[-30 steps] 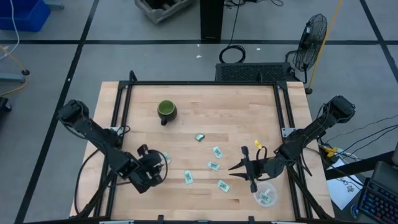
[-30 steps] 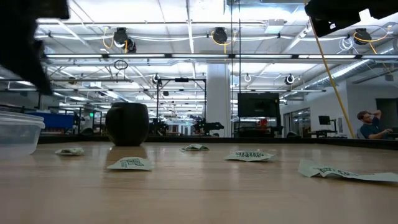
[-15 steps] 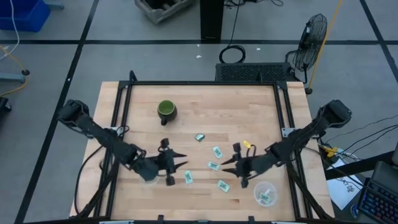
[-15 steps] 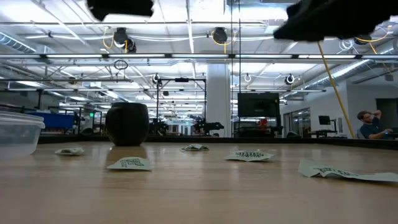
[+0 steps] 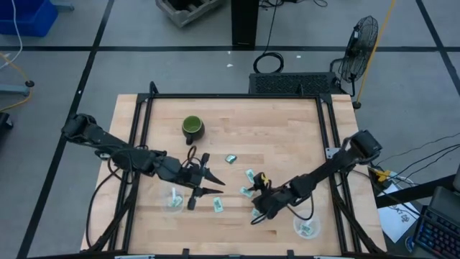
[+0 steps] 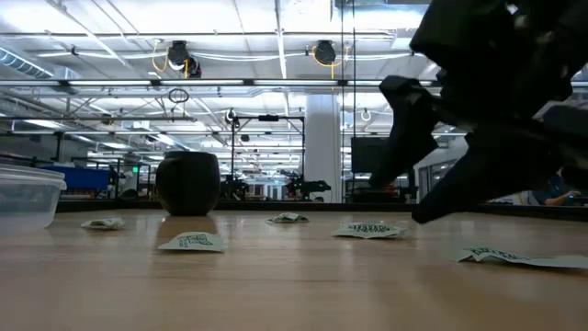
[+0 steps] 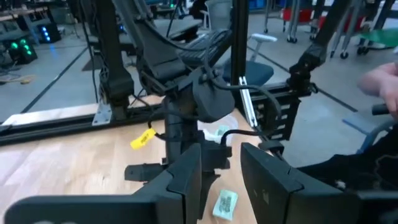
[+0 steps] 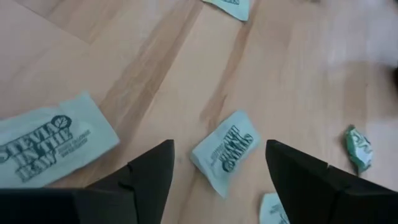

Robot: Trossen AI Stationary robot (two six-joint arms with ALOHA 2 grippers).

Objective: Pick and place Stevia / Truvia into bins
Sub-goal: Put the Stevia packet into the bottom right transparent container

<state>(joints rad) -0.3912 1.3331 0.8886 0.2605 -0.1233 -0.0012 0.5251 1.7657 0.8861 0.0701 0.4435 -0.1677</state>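
Several pale green Stevia packets lie flat on the wooden table: (image 5: 231, 159), (image 5: 250, 175), (image 5: 246, 191), (image 5: 218, 205). My right gripper (image 5: 256, 210) is open and low over one more packet (image 8: 225, 151), one finger on either side of it and neither touching. My left gripper (image 5: 214, 186) is open and empty, pointing toward the table's right beside the left bin (image 5: 175, 199). That bin holds a packet, as does the right bin (image 5: 307, 228). In the low view the right gripper (image 6: 441, 175) hangs just above the table.
A dark green mug (image 5: 192, 128) stands upright at the far left of the table. A black frame (image 5: 237, 96) runs along the table's edges. The right wrist view shows more packets around the gripper: (image 8: 50, 146), (image 8: 359, 148).
My left gripper has left the left bin and gone toward the table's right and up. My right gripper has gone from beside the right bin toward the table's left and has come down over a packet.
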